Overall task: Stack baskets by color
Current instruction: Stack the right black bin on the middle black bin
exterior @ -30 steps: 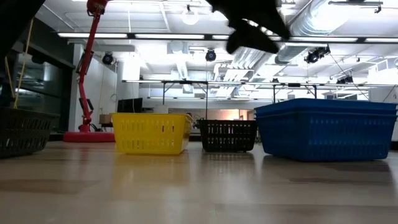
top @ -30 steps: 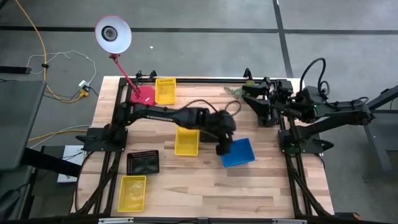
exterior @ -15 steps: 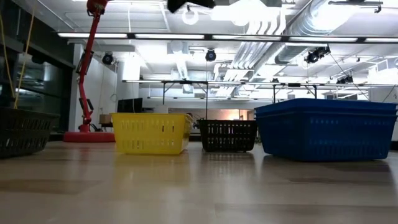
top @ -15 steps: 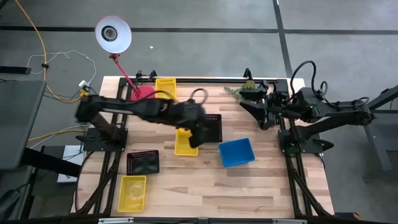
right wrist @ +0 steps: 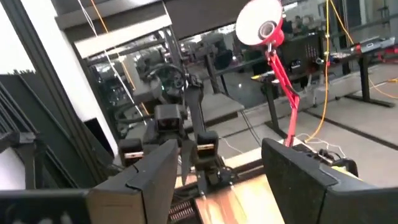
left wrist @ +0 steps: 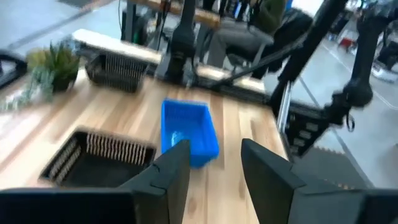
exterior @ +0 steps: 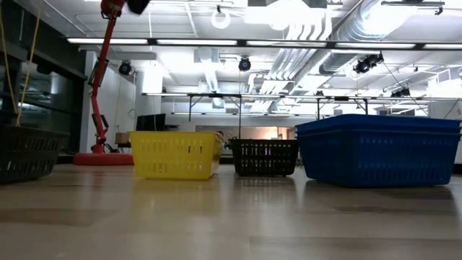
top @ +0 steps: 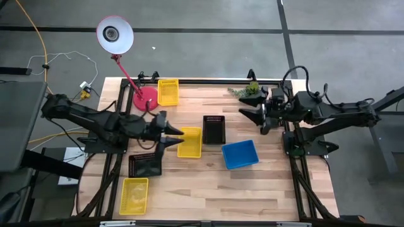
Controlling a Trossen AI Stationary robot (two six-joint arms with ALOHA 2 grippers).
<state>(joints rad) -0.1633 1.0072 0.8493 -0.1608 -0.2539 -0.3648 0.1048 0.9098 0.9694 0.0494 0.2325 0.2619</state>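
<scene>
Left claw (top: 172, 137) open beside yellow basket (top: 190, 142), nothing held.

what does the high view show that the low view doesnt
Only the high view shows both arms: the left gripper open and empty beside the middle yellow basket, the right gripper open near the table's far right edge by a small plant. It also shows the lamp's white shade and two more yellow baskets, one at the far edge and one at the near left corner.

Only the low view shows the room behind, with ceiling lights.

Both show the blue basket, a black basket and the wooden table.
</scene>
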